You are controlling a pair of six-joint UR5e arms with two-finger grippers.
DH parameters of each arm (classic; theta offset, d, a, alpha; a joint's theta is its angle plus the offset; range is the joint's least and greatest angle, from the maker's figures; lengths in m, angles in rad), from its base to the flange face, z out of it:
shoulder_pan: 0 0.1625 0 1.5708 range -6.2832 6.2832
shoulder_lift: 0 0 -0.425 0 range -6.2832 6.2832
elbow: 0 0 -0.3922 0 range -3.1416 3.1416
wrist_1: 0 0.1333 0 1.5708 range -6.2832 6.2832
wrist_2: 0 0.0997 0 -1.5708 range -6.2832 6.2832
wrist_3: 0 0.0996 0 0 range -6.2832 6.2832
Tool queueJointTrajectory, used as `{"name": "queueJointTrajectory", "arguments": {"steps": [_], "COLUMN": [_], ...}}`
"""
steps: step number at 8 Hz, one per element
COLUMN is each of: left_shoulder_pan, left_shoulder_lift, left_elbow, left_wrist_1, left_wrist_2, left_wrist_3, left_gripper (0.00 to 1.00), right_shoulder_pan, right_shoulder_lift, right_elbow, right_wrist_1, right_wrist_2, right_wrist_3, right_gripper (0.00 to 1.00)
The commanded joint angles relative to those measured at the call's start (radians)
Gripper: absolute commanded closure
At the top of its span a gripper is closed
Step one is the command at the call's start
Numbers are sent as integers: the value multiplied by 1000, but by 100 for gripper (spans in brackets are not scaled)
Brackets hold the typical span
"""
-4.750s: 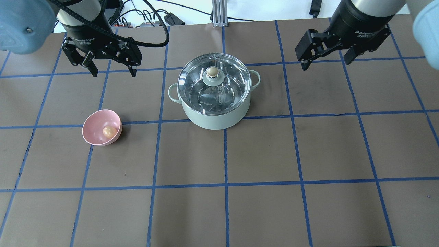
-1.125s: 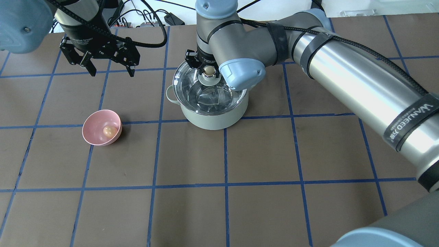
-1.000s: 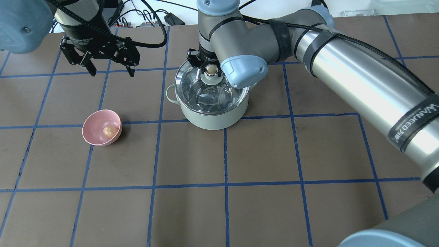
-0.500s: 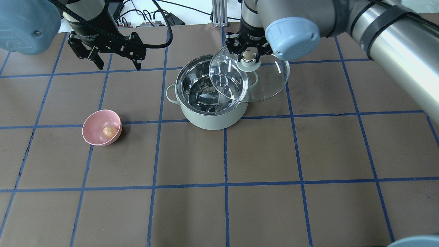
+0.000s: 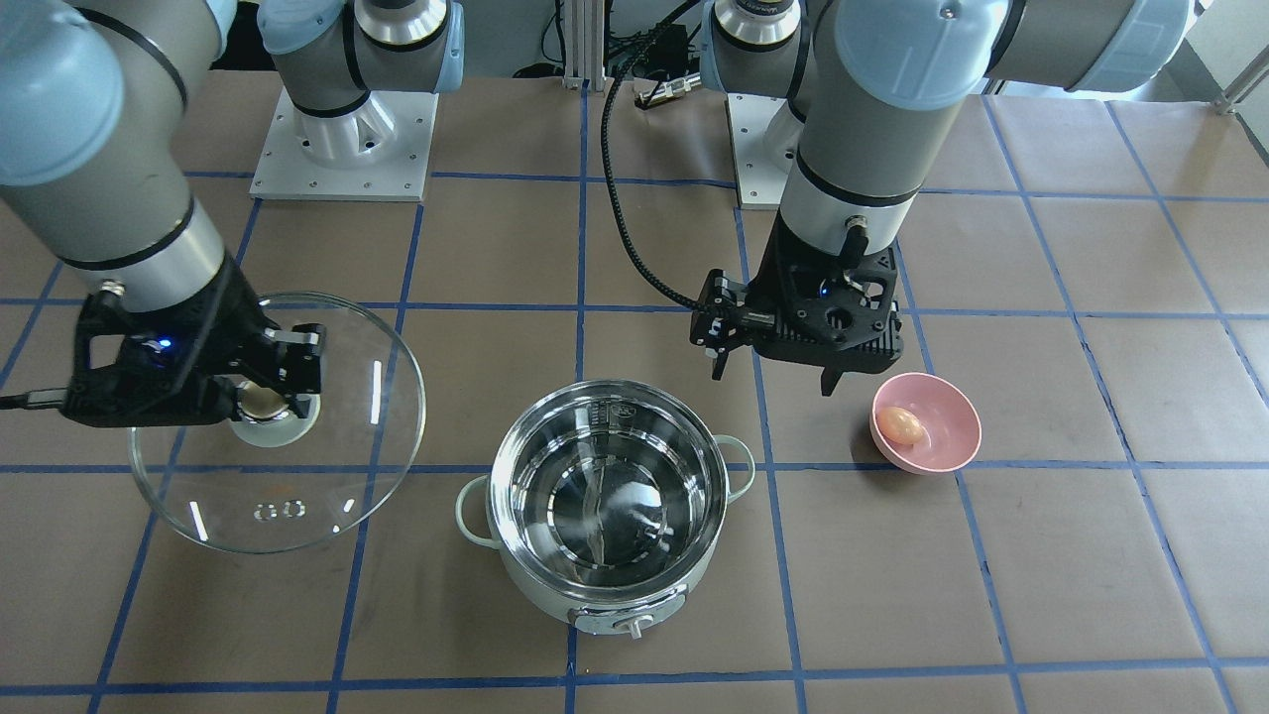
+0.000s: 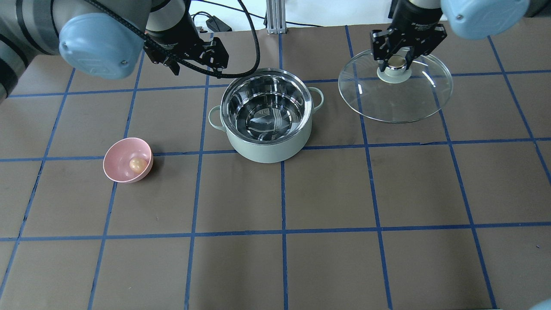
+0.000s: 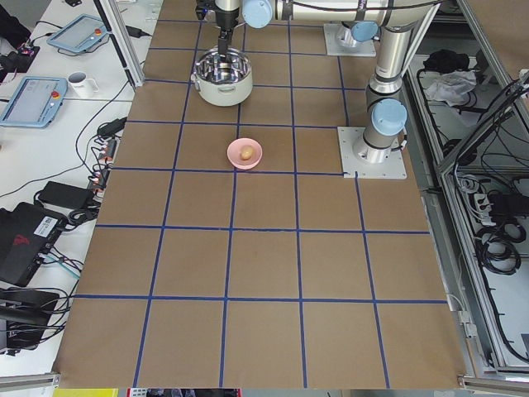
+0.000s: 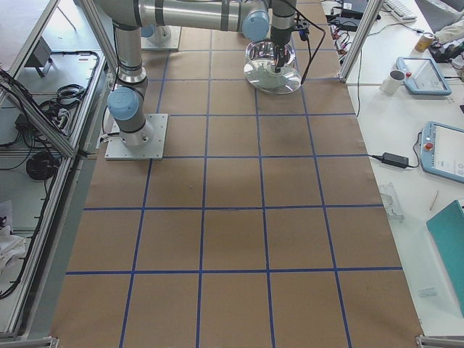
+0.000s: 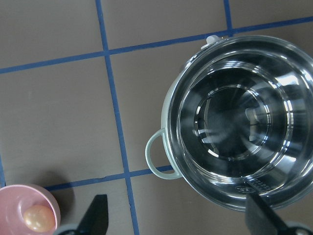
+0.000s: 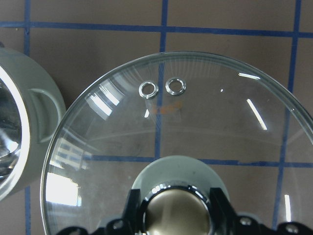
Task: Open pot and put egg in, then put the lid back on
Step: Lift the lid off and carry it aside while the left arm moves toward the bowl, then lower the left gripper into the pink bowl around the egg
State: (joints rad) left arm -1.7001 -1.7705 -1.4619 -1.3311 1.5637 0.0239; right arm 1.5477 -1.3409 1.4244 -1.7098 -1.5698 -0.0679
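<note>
The mint-green pot [image 6: 267, 151] stands open at table centre, and its steel inside holds nothing; it also shows in the front view [image 5: 555, 595] and in the left wrist view [image 9: 168, 122]. My right gripper [image 6: 398, 60] is shut on the beige knob of the glass lid [image 6: 396, 101] and holds it to the pot's right, clear of the rim; the lid shows in the front view [image 5: 288, 486] and in the right wrist view [image 10: 205, 122]. The egg [image 6: 137, 164] lies in the pink bowl [image 6: 118, 150]. My left gripper [image 6: 193, 64] is open and empty, raised behind the pot's left side.
Brown table cover with a blue tape grid. Both arm bases [image 5: 342, 149] and cables [image 6: 206, 21] are at the robot's edge. The bowl with the egg [image 5: 898, 424] sits by itself, left of the pot.
My right gripper has grasped the lid and lifted it off the pot, to the pot's right. My left gripper has moved right, closer to the pot.
</note>
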Motion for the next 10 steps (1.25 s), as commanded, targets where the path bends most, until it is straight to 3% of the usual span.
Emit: {"name": "queueJointTrajectory", "arguments": {"steps": [1, 3, 5, 7, 10], "left_shoulder_pan": [-24, 64, 295, 353, 384], "left_shoulder_lift": [-4, 11, 28, 11, -131], "left_elbow": [-6, -61, -200, -244, -256], "left_wrist_1": [9, -87, -89, -88, -59], "left_wrist_2": [13, 25, 19, 29, 116], "left_wrist_3": [8, 20, 196, 221, 235], "left_gripper": [0, 0, 0, 0, 3], "right_shoulder_pan": [-104, -124, -217, -270, -268], "right_shoulder_lift": [-49, -90, -179, -245, -253], "right_elbow": [8, 19, 21, 22, 34], "right_wrist_1": [70, 87, 167, 235, 248], "right_wrist_2": [-35, -71, -61, -59, -35], "right_wrist_3": [-86, -93, -232, -268, -262], "right_gripper": [100, 100, 100, 100, 100]}}
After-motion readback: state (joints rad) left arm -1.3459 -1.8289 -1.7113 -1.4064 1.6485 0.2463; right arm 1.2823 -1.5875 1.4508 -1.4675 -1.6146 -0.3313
